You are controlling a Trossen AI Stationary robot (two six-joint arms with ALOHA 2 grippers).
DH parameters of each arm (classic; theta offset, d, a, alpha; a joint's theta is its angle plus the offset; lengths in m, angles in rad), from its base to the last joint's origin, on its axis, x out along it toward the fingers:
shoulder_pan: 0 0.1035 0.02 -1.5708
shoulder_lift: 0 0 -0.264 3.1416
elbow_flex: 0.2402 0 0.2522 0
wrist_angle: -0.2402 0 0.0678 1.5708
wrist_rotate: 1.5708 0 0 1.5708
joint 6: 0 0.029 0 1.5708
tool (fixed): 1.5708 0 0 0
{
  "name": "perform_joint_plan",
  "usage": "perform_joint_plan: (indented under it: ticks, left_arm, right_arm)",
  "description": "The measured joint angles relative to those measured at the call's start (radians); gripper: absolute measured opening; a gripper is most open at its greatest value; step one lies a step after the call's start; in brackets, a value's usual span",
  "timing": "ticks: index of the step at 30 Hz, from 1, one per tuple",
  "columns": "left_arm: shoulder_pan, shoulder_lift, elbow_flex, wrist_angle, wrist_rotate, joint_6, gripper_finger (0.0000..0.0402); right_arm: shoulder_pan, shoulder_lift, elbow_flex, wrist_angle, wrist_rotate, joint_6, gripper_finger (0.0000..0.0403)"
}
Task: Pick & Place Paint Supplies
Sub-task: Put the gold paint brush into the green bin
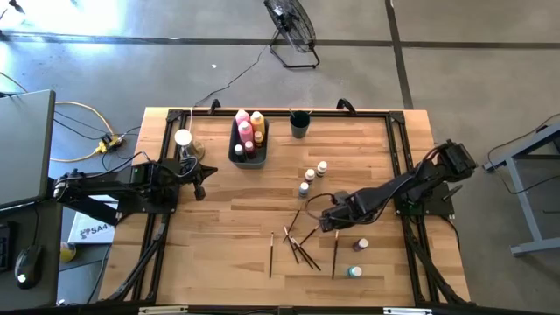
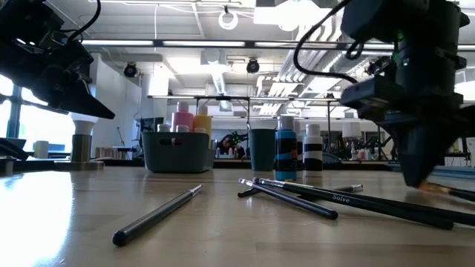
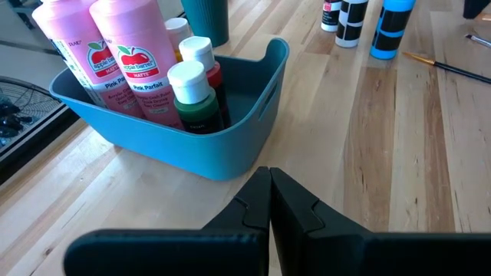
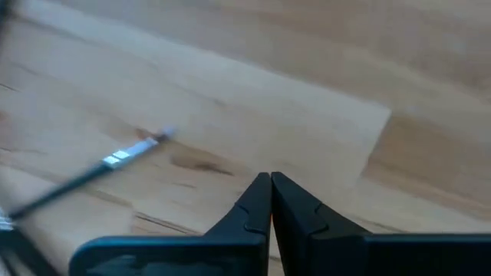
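Paintbrushes (image 1: pixel 302 245) lie scattered mid-bench (image 1: pixel 227 219); pink squeeze bottles (image 3: pixel 130 54) stand in the blue bin (image 3: pixel 253 123). Right end effector (image 4: pixel 270 178) low over the bench beside one brush, fingers together, empty. Left end effector (image 3: pixel 270 172) near the bin, fingers together.

We count two tall pink squeeze bottles (image 3: pixel 136 54), one yellow squeeze bottle (image 1: pixel 257 121) and three small white-capped bottles (image 3: pixel 192 96) in bin (image 3: pixel 253 130). Five small bottles (image 1: pixel 314 176) on table (image 1: pixel 227 236). Roughly six paintbrushes (image 1: pixel 302 248). One dark cup (image 1: pixel 299 123).
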State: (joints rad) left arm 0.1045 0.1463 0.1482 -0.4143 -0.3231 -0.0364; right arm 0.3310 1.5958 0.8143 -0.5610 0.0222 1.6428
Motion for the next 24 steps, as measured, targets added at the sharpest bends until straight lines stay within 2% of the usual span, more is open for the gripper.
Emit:
perform_joint_plan:
  ticks: [12, 15, 18, 22, 24]
  left_arm:
    - [0.000, 0.000, 0.000, 0.000, 0.000, -0.003, 0.0000]
    - [0.000, 0.000, 0.000, 0.006, 0.008, -0.045, 0.0000]
    - [0.000, 0.000, -0.002, 0.073, 0.122, -0.067, 0.0000]
    - [0.000, 0.001, -0.002, 0.255, 0.344, -0.066, 0.0000]
    - [0.000, 0.006, -0.002, 0.338, 0.413, -0.067, 0.0000]
  right_arm:
    - [0.001, -0.147, 0.001, 0.004, 0.107, -0.054, 0.0002]
    - [0.001, -0.174, 0.001, 0.009, 0.141, -0.081, 0.0002]
    - [0.001, -0.204, 0.001, 0.014, 0.165, -0.104, 0.0002]
    - [0.001, -0.238, 0.001, 0.014, 0.190, -0.139, 0.0002]
    - [0.001, -0.256, 0.001, 0.018, 0.205, -0.161, 0.0002]
